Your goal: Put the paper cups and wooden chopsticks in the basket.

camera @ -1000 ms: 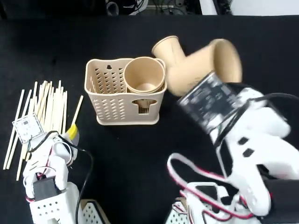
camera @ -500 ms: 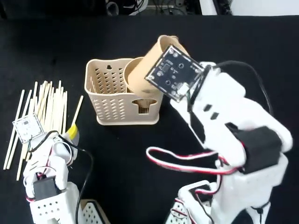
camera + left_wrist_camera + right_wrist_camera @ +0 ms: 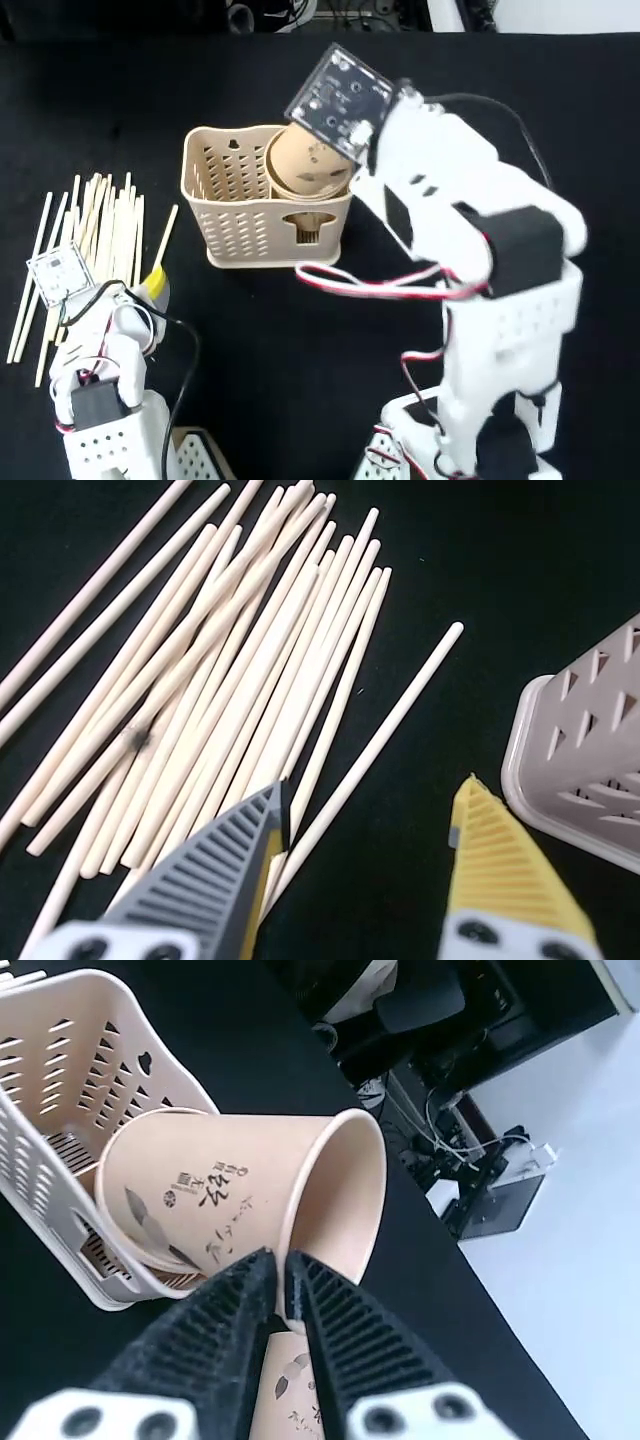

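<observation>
The tan paper cup (image 3: 225, 1200) is leaning base-first into the stack of nested cups (image 3: 312, 190), which is sitting in the right-hand compartment of the cream perforated plastic basket (image 3: 232, 238), just above the centre of the high view. Its long axis is tilting. The base is resting in the stack's mouth, and the open end is pointing up toward the frame's upper right. There the right gripper (image 3: 283, 1260) is pinching the cup's rim wall between clenched fingers. As I judge it, the coming move is hinging on righting that axis before letting go, or the cup may tip out. At the left edge of the high view, pale wooden chopsticks (image 3: 98, 215) are lying fanned on the black table (image 3: 250, 360). The left gripper (image 3: 370, 798) is hovering over them, jaws spread, grasping nothing.
</observation>
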